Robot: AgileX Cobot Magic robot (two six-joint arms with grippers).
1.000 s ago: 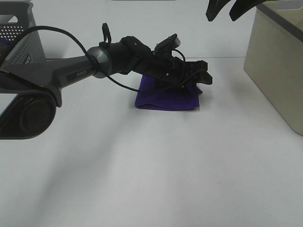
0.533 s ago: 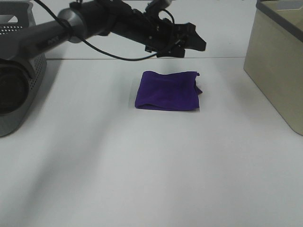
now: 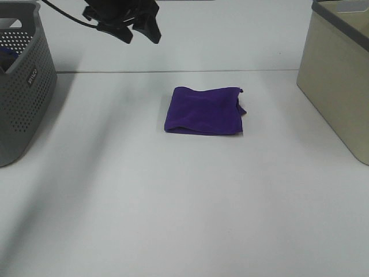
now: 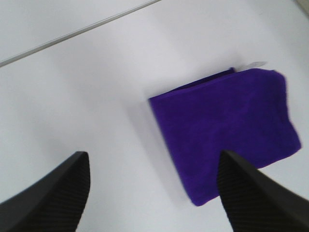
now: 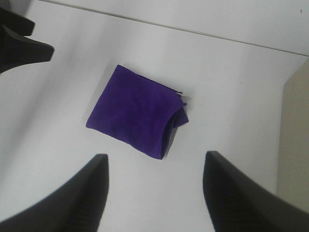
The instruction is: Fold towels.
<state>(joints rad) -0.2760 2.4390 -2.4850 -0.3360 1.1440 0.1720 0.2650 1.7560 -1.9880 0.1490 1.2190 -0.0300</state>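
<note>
Purple towel (image 3: 204, 109) lies folded flat on the white table (image 3: 184, 208), your landmark for everything else. You see its small white care tag (image 4: 255, 64) poking out at one corner in the left wrist view; a loose fold bunches along one edge in the right wrist view.

Your left gripper (image 3: 135, 24) hangs up and away from the towel, toward the grey perforated basket (image 3: 23, 86), touching nothing. Its fingers (image 4: 53, 193) stand wide apart and hold nothing.

Your right gripper (image 5: 154, 193) looks down on the towel from well above; it lies outside the high camera's frame. Its fingers (image 5: 72, 198) are spread wide too, with only bare table and cloth between them.

Beige bin (image 3: 340, 75) stands on the towel's far side from the basket, well apart from it.
</note>
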